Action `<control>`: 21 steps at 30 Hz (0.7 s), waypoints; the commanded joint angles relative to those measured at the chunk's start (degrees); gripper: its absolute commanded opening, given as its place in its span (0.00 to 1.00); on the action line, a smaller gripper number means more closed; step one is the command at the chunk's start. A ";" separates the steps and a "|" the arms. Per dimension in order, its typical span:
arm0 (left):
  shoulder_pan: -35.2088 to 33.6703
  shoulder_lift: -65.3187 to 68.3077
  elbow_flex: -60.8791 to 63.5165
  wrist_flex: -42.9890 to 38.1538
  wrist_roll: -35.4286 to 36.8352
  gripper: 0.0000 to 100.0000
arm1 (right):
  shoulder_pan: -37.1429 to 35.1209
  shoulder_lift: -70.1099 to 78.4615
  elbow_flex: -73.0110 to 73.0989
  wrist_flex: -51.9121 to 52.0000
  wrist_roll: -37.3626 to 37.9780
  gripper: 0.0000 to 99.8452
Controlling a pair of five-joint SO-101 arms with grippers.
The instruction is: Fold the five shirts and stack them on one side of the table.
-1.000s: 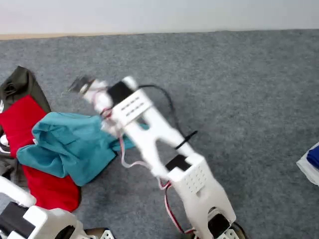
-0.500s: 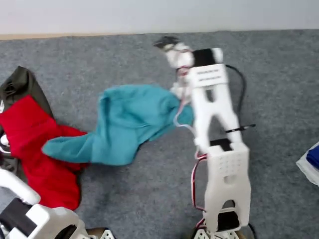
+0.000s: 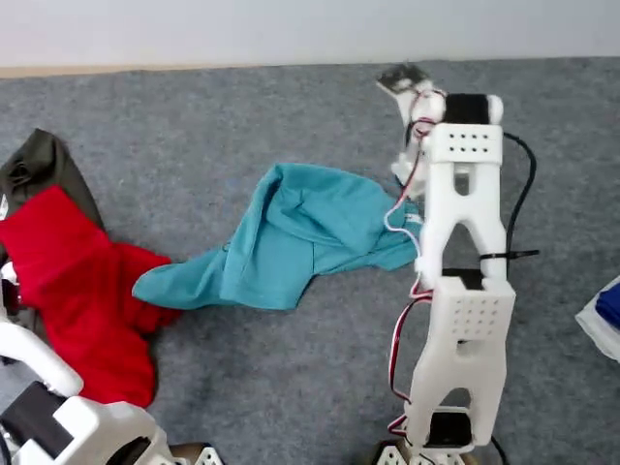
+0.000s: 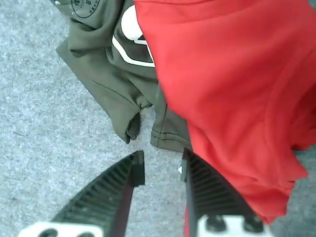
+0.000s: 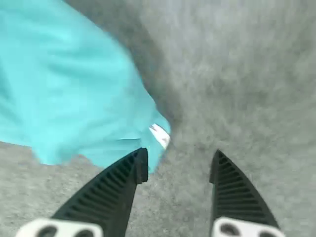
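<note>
Worktop: my worktop [image 3: 194, 126] has a grey, carpet-like cover from near edge to far edge.
Teal shirt: the teal shirt [image 3: 300, 237] lies crumpled near the middle. Its bulk is on my right-hand side and one long end stretches toward my left, the tip touching the red shirt.
Red shirt: the red shirt [image 3: 77, 281] is spread loose on my left side, lying partly over the olive shirt.
Olive shirt: the olive shirt [image 3: 34, 170] is bunched at the left edge with white print showing. Its sleeve and hem rest straight on the grey cover.
Right edge: a blue and white item [image 3: 605, 320] is cut off there, and I cannot tell what it is.
</note>
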 commanded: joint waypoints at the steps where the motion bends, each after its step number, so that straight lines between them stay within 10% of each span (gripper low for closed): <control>1: 1.41 -2.99 -0.22 0.26 0.44 0.13 | -6.02 -8.31 -3.08 2.33 -0.44 0.21; 10: 3.34 -2.99 -0.22 0.18 2.90 0.13 | -20.88 -8.84 4.92 2.42 -0.70 0.18; 21: 3.43 -2.73 -0.13 0.09 2.90 0.13 | -19.56 -7.87 22.59 2.42 3.69 0.18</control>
